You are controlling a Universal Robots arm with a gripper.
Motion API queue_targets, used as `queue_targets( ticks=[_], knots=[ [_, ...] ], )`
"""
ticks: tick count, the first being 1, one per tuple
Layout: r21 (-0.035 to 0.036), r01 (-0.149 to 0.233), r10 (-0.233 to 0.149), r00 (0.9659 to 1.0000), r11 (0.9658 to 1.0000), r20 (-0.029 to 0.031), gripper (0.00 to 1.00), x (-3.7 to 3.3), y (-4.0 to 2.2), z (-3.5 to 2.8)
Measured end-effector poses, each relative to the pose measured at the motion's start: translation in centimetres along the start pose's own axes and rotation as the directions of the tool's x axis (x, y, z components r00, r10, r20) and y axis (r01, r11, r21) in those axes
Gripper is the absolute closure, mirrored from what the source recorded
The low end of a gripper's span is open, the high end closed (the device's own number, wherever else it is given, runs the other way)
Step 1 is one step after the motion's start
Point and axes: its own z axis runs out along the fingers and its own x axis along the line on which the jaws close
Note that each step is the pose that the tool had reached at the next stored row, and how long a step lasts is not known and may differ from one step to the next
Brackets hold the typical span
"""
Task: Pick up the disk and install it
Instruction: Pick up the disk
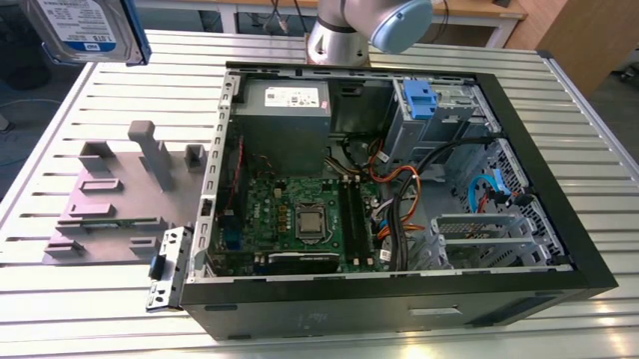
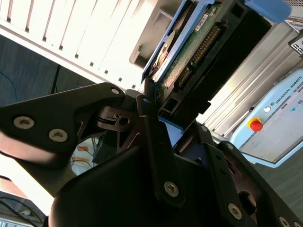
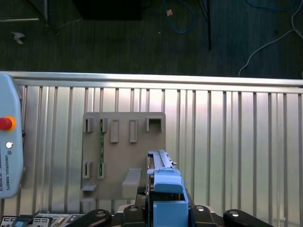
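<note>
The disk (image 1: 88, 30), a silver hard drive with a white-and-blue label in a blue carrier, hangs high above the table at the exterior view's far left corner, away from the open computer case (image 1: 559, 247). In the second wrist view my gripper (image 2: 163, 113) is shut on the disk (image 2: 189, 52), whose green circuit board and connector edge face the camera, with a black finger (image 2: 152, 142) pressed along its side. In the first wrist view the disk's blue carrier (image 3: 164, 182) stands edge-on between the jaws of the gripper (image 3: 166, 210), above the grey fixture plate (image 3: 124, 142).
The case's drive bay with a fixed blue bracket (image 1: 420, 101) sits at its back right, beside the grey power supply (image 1: 283, 112). A grey fixture plate (image 1: 120, 194) with upright pegs lies left of the case on the slatted table (image 1: 60, 299). The arm's base (image 1: 345, 37) stands behind. A teach pendant (image 3: 8, 142) lies nearby.
</note>
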Motion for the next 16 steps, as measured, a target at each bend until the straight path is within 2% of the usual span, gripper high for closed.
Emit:
queue_targets(
  ticks=[16],
  knots=[
    [-0.0002, 0.0, 0.0, 1.0, 1.0, -0.0001, 0.64, 0.02, -1.59, -0.07]
  ],
)
